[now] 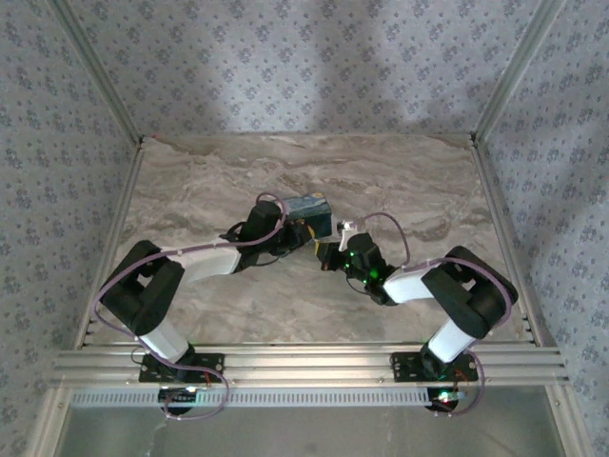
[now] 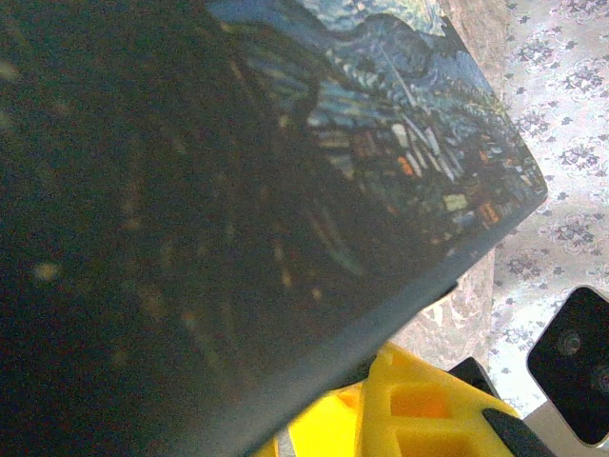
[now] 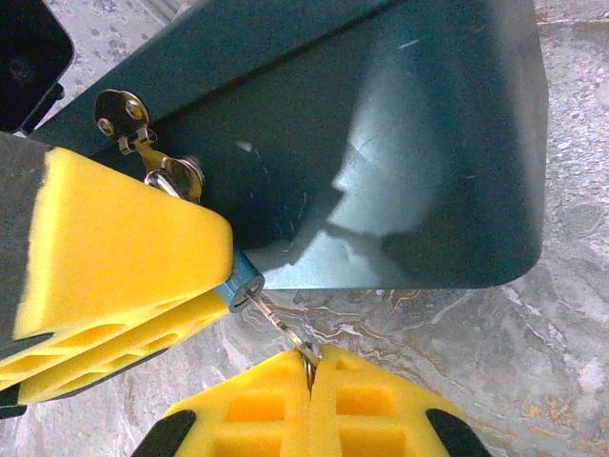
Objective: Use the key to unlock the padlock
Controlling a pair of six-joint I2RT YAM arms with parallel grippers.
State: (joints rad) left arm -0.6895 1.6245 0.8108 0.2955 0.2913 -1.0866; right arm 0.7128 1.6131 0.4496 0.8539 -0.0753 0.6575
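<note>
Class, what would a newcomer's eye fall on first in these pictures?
Bright yellow fingers: the right gripper's, bottom of its wrist view, pinch a thin key at the tiny bluish padlock, which the left gripper's fingers clamp. Behind looms the dark box with its Starry Night print.

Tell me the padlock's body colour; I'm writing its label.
Light blue; the padlock shows best in the right wrist view.
</note>
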